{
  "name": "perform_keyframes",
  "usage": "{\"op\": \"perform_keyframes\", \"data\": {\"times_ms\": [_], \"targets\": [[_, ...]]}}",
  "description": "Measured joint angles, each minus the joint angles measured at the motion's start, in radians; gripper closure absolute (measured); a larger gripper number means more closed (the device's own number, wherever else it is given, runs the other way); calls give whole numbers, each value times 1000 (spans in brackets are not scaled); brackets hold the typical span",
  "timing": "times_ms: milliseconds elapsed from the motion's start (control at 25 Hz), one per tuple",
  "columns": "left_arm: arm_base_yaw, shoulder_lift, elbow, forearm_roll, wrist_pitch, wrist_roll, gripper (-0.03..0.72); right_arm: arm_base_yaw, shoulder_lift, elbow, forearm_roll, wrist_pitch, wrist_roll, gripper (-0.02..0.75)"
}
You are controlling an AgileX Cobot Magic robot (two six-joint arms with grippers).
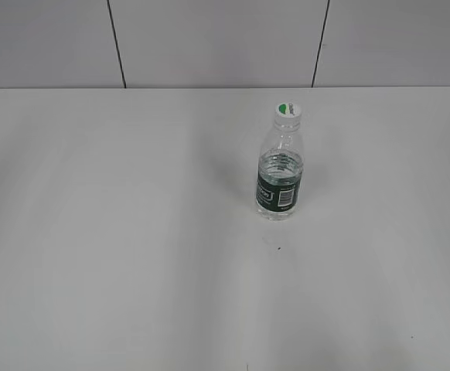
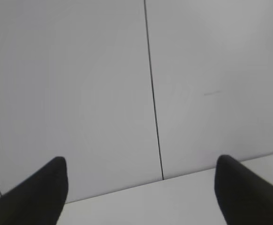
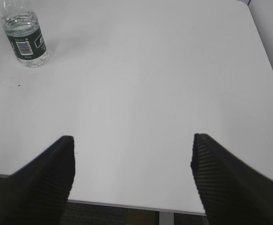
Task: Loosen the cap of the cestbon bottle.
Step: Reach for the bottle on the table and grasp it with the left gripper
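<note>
- The bottle is standing upright on the white table, right of centre and toward the back, with the cap sitting on its neck; nothing is touching it.
- The left gripper is showing wide-apart, empty jaws, facing the wall with no bottle in its view.
- The right gripper is also holding its jaws apart and empty near the table's front edge, well apart from the bottle.
- One gripper should probably be clamping the body at the label while the other is closing squarely on the cap.
- The bottle looks light, so an unsteadied twist is risking a spin or topple.
</note>
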Motion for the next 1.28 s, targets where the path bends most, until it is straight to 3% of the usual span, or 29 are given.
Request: {"op": "perform_keyframes", "data": {"times_ms": [200,360,440,880,1120,1280], "targets": [[-138,187,90,83,-320,2,159,0,0,0,0,0,0,148],[-184,322,176,86,-530,-44,165,0,0,0,0,0,0,148],[-194,379,205,112,-606,-101,166,0,0,0,0,0,0,148],[-202,773,231,516,-997,-478,167,0,0,0,0,0,0,148],[-202,996,235,696,-1263,-512,167,0,0,0,0,0,0,148],[-202,1100,235,729,-1315,-514,167,0,0,0,0,0,0,148]]}}
